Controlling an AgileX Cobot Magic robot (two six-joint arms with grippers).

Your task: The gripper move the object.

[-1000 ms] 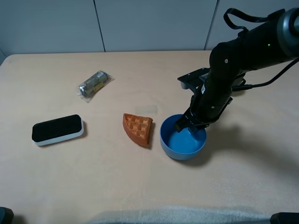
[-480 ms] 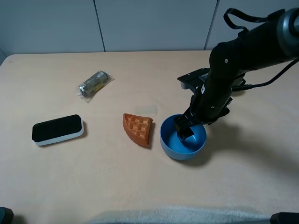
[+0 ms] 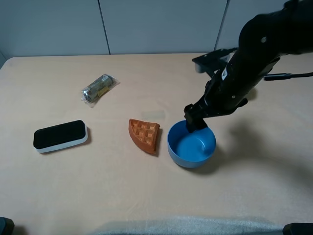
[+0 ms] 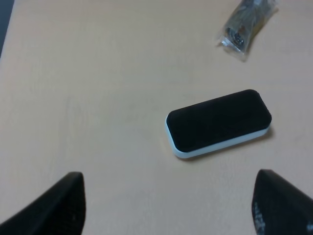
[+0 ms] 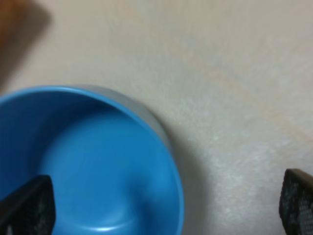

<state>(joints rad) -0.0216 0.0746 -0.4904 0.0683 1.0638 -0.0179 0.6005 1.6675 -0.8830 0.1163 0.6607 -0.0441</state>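
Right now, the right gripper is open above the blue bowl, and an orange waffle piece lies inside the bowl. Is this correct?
Not quite. The blue bowl is empty; the orange waffle piece lies on the table beside it, as the exterior high view shows. The right gripper is indeed open above it.

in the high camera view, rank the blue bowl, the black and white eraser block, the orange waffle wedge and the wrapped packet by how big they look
1. Round blue plastic bowl and black-topped white eraser block: too alike to rank; the block is longer, the bowl wider.
2. Orange waffle wedge and clear-wrapped packet: both smaller, close in size; the farther packet may look reduced.
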